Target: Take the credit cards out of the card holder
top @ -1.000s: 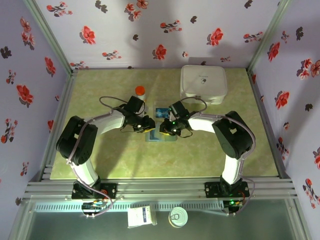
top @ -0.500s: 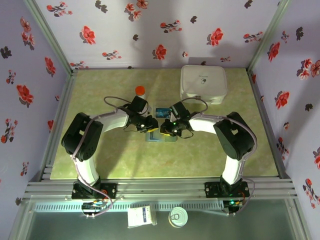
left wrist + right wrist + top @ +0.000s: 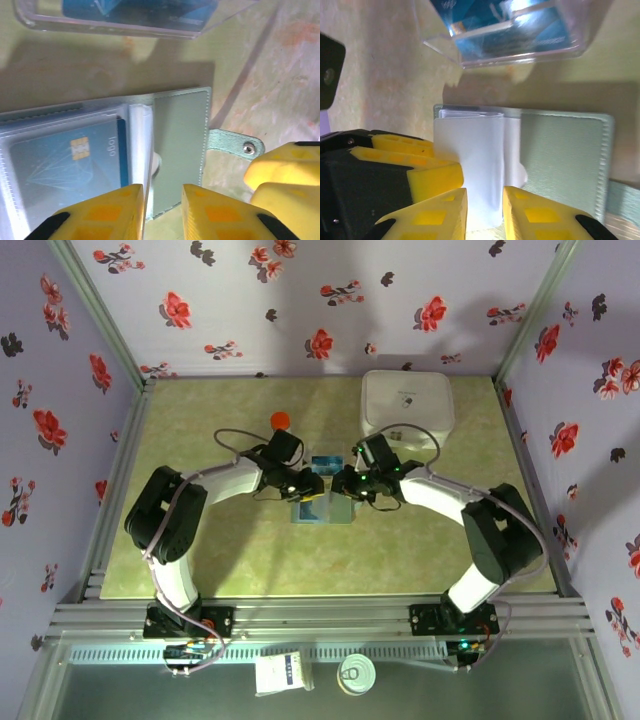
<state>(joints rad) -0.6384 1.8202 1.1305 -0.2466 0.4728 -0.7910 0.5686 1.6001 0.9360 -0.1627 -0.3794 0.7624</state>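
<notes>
Placement of both arms over the open grey-blue bifold card holder (image 3: 180, 150), which lies flat on the green desk (image 3: 240, 550) just beside a clear plastic tray (image 3: 530, 56). Left end effector (image 3: 162, 192) and right end effector (image 3: 485, 197) stand narrow, astride the clear sleeves at the fold; whether either pinches a sleeve cannot be told. The sleeved blue plastic credit card (image 3: 70, 160) lies just beside the left one, long axis along the fold, so that arm is judged nearer.
</notes>
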